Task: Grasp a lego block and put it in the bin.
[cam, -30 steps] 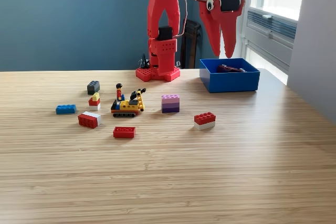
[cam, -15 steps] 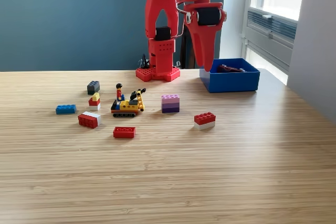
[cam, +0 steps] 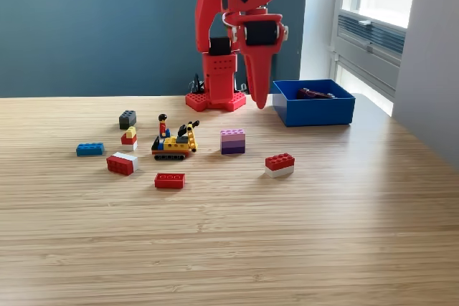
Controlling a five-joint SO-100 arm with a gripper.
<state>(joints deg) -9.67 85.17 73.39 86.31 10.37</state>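
Red plastic makes up the whole arm (cam: 233, 26), and in the exterior view, the only one we have, its gripper (cam: 261, 102) hangs point-down just to the left of the bin (cam: 313, 111), clear of the wooden table (cam: 287, 249). We see the jaws about half open, lined up into one narrow tip from this side, with nothing between them.

We find the bin at the far right of the table, bright blue and shallow, with one dark piece (cam: 314, 93) lying inside. The loose blocks sit well apart from it, nearer the camera: a purple stack closest to the gripper's side, a red-and-white block, a flat red block (cam: 170, 180), a second red-and-white block (cam: 121, 163), a blue block (cam: 90, 148), a dark grey block (cam: 127, 118), a small yellow-topped stack (cam: 129, 137) and a little yellow vehicle (cam: 175, 145) with a figure (cam: 163, 124).

We judge the blocks light, rigid and smooth-sided, so they could slip or skate on the wood if pinched off-centre. We would take the purple stack across its two long flat sides, low down, with the jaws opened wider first.
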